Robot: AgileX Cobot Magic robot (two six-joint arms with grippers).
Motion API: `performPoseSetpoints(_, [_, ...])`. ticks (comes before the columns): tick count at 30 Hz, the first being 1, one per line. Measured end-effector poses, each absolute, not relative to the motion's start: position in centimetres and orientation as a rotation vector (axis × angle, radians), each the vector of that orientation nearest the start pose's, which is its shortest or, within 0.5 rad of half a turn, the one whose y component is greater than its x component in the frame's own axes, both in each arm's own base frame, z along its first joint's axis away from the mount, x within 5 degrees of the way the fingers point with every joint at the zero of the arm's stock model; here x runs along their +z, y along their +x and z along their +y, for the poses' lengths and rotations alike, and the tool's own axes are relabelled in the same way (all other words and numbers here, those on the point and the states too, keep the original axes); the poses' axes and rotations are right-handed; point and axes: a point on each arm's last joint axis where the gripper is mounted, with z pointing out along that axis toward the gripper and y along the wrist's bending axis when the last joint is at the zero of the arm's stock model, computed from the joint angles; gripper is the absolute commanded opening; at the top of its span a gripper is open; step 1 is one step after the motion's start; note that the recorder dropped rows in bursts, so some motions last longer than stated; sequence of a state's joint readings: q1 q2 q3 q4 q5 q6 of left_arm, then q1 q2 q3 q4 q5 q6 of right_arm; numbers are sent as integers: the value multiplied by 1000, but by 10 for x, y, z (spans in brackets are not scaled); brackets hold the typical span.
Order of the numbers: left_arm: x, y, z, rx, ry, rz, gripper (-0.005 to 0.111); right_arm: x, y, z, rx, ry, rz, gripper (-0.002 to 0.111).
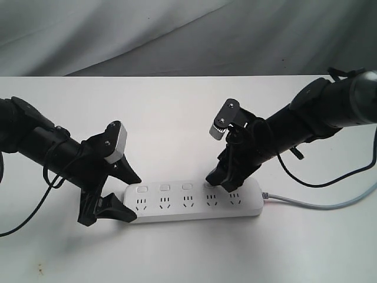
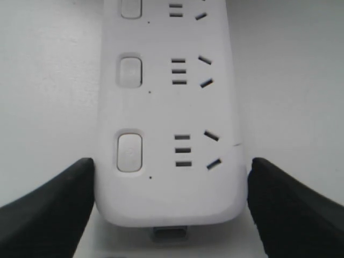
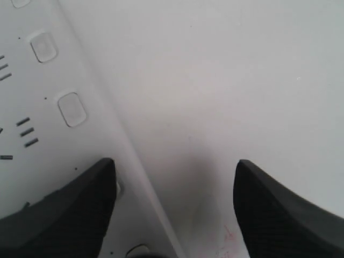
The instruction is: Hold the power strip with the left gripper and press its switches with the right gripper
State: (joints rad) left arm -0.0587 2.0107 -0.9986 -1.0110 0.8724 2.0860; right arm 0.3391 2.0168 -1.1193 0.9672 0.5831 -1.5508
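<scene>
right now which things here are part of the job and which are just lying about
Job: power strip, its switches, left gripper, right gripper.
Just there: white table, grey backdrop cloth.

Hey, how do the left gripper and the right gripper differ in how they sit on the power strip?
The left gripper is at the power strip's plain end, the right gripper near the end with the cord. The left gripper's jaws hug both long sides of the strip. The right gripper has one jaw over the switch row and the other over the table. Both stand spread wide.
</scene>
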Motion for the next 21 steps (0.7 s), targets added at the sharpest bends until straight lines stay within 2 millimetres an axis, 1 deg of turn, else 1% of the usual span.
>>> performPoseSetpoints(4, [106, 325, -78, -716, 1638, 1992, 45, 118, 342, 164, 534, -1381, 2238, 59])
performPoseSetpoints(11, [106, 325, -78, -715, 1641, 1991, 45, 109, 341, 174, 575, -1355, 2263, 59])
performPoseSetpoints(17, [106, 325, -78, -715, 1641, 1991, 45, 110, 342, 174, 580, -1346, 2262, 59])
performPoseSetpoints(21, [106, 325, -78, -715, 1641, 1991, 45, 117, 342, 175, 581, -1338, 2235, 59])
